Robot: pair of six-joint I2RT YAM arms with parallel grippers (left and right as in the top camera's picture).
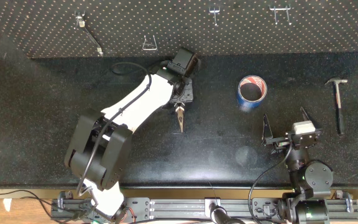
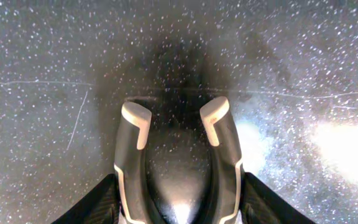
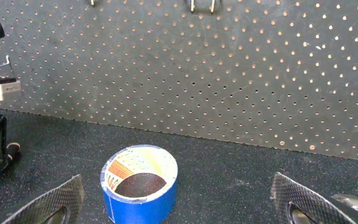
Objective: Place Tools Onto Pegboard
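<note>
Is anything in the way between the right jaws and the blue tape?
No. The tape stands straight ahead of the right gripper, whose jaws are open, with only bare table between them. The hammer lies off to one side.

A workshop bench: a pegboard (image 1: 229, 31) with metal hooks (image 1: 280, 12) backs a black speckled worktop (image 1: 42, 124). A hammer (image 1: 338, 102) and blue tape roll (image 1: 252, 92) lie on it.
</note>
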